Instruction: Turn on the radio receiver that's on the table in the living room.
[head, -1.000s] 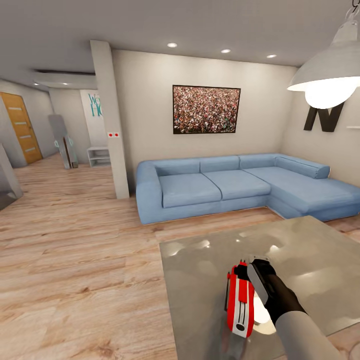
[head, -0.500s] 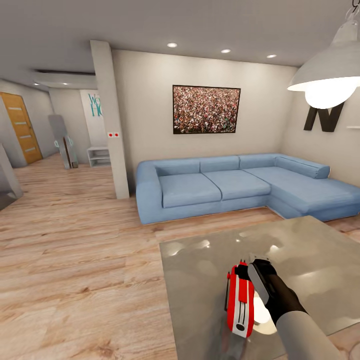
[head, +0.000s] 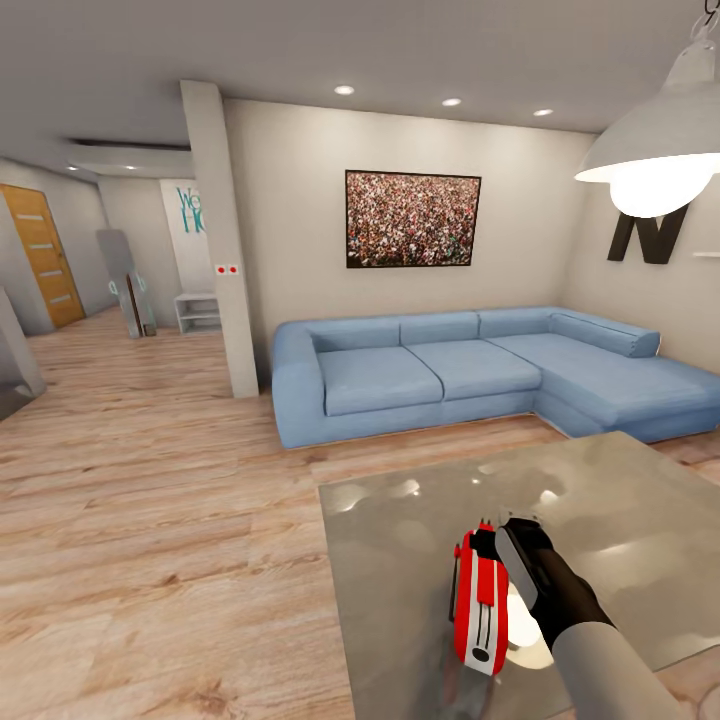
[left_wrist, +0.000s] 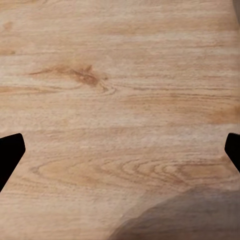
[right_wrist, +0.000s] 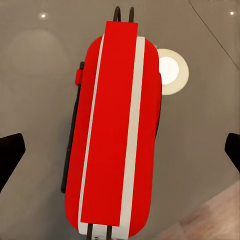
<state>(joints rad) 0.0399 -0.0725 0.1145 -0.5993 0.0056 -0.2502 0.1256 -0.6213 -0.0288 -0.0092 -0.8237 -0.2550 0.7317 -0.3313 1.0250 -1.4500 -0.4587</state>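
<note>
Head view, far left: orange door (head: 42, 255) at the end of a hallway, a grey leaning panel (head: 122, 282) and a low white shelf (head: 197, 312) beside it, all standing on the light wood floor (head: 150, 500). Next: white pillar (head: 221, 240) with two small red dots. Centre: framed crowd picture (head: 413, 219) on the beige wall, above a blue corner sofa (head: 470, 370) whose long arm runs out to the right. Upper right: white pendant lamp (head: 660, 140), lit, with a dark letter (head: 648, 236) on the wall behind it. Lower centre to right: table (head: 400, 560), grey and glossy, reflecting ceiling lights. Radio (head: 481, 598): red with white stripes, on the table near its front edge, long axis running away from the robot. Right gripper (head: 512, 535): directly over and beside the radio's right flank, black wrist and white forearm entering from the lower right. Right wrist view: radio (right_wrist: 116, 135) centred between the two dark fingertips (right_wrist: 10, 155), which sit wide apart and clear of it, over the table (right_wrist: 40, 100); a lamp reflection (right_wrist: 170, 71) glows just past the radio. Left wrist view: left gripper (left_wrist: 120, 150) spread wide above bare floor (left_wrist: 120, 90), with a grey shadow at one edge.
</note>
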